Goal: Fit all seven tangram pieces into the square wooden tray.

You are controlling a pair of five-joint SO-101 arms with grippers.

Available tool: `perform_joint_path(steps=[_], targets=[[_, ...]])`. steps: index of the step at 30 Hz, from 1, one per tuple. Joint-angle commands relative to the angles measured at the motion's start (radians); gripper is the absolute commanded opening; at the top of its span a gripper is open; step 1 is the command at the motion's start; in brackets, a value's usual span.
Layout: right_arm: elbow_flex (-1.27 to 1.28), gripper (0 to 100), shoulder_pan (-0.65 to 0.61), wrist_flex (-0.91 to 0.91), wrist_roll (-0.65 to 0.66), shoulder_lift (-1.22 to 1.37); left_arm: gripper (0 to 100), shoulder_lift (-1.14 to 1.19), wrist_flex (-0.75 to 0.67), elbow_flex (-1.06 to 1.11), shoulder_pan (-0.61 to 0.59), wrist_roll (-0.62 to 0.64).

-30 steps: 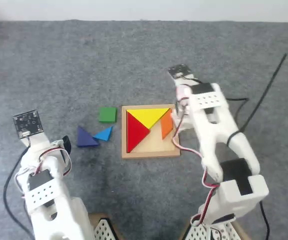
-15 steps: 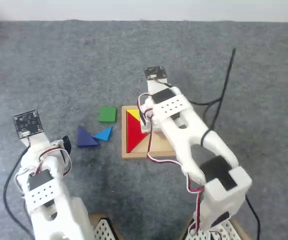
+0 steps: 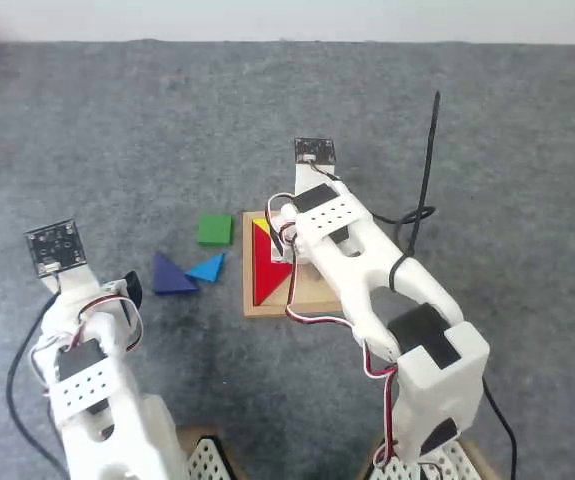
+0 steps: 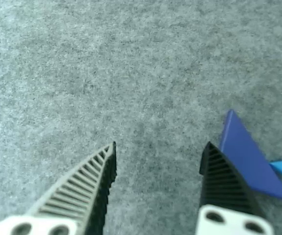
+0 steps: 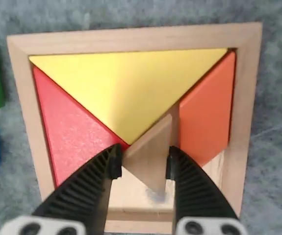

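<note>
1. The grey carpet (image 3: pixel 117 130) over the table is a felt-like, finely fibrous mat.
2. The right arm (image 3: pixel 367 270), white plastic with looped wires, stood to the right of the tray a second ago. It has since swung left and now lies across the tray's right part.
3. The left arm (image 3: pixel 82 360) has not moved. The left gripper (image 4: pixel 160 147) hangs over bare carpet with its ribbed, pointed jaws wide apart and nothing between them.
4. The square wooden tray (image 5: pixel 131 39) has a pale, smooth raised rim and sits where it did before.
5. The yellow triangle (image 5: pixel 126 88), flat and matte, fills the tray's far side.
6. The red triangle (image 5: pixel 72 132) lies against the yellow one, along the tray wall nearest the loose pieces.
7. The orange piece (image 5: pixel 207 117), a slanted four-sided slab, lies along the opposite wall.
8. The dark blue triangle (image 4: pixel 246 156) lies on the carpet just beside the left gripper's dark jaw, unmoved.
9. The green square (image 3: pixel 215 230) is a blocky piece near the tray's outer corner.
10. The tan triangle (image 5: pixel 153 154), bare wood, is pinched between the jaws of the right gripper (image 5: pixel 141 161). It is above the tray's middle, with its point at the seam between the yellow and orange pieces.
11. The light blue triangle (image 3: pixel 207 267) touches the dark blue one.
</note>
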Motion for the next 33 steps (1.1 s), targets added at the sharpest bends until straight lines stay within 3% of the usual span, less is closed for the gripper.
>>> perform_joint_path(steps=[1,5,13,20,27,30,33], targets=[[-0.061,9.5,-0.008,-0.012,0.038,-0.027,27,-0.008,-0.023,-0.008,0.005,-0.011],[-0.075,10.8,-0.005,-0.005,0.04,-0.027,27,-0.008,-0.023,-0.008,0.005,-0.011],[-0.075,29.4,-0.007,0.015,0.04,-0.025,27,-0.008,-0.023,-0.008,0.005,-0.011],[-0.097,31.4,-0.001,0.044,0.041,-0.062,27,-0.008,-0.023,-0.008,0.005,-0.011],[-0.192,31.4,0.096,0.286,0.135,-0.424,27,-0.008,-0.023,-0.008,0.005,-0.011],[-0.069,31.4,0.166,0.306,0.209,-0.618,27,-0.008,-0.021,-0.015,0.005,-0.012],[0.204,31.3,0.242,0.193,0.275,-0.785,27,-0.008,0.034,-0.093,0.0,-0.064]])
